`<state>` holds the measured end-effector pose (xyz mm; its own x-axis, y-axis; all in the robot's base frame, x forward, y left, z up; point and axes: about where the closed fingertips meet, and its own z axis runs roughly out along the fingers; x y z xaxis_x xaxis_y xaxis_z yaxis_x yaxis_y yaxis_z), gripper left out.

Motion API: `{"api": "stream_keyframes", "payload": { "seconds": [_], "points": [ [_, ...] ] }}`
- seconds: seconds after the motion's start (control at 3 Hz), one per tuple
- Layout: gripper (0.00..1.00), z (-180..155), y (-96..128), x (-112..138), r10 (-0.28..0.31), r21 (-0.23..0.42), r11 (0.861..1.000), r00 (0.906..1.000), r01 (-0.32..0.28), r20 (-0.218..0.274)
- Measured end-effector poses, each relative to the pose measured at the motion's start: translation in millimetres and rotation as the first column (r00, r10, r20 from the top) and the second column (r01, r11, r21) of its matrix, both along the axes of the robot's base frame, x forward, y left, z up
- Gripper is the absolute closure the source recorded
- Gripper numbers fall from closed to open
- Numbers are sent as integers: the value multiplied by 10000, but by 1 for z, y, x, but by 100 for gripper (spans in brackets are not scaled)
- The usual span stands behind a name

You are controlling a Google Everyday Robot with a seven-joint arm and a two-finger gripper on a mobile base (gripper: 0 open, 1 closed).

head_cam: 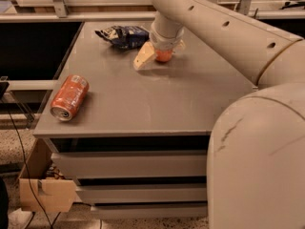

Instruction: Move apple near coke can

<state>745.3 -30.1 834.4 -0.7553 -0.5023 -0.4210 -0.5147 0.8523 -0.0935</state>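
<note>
on your grey flat-topped table (143, 109) the cream two-finger gripper (159, 55) sits at the far side; it's not clamped yet; the orange-red aluminium coke can (69, 97) lies front-left; the small round orange-red apple (164, 57) is at the gripper, well apart from the can; the carry remains

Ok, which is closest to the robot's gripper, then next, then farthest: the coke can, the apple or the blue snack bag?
From the gripper, over the back of the table:
1. apple, right between its fingers.
2. blue snack bag, beside it at the back edge.
3. coke can, lying on its side by the front corner.
</note>
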Motion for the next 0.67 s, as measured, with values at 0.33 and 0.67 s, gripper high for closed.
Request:
{"api": "stream_keyframes", "payload": {
  "seconds": [0.33, 0.67],
  "points": [
    [18, 4, -4, 8, 18, -44, 10000, 10000, -18, 97],
    [41, 12, -7, 12, 120, -100, 9999, 9997, -118, 220]
  ]
}}
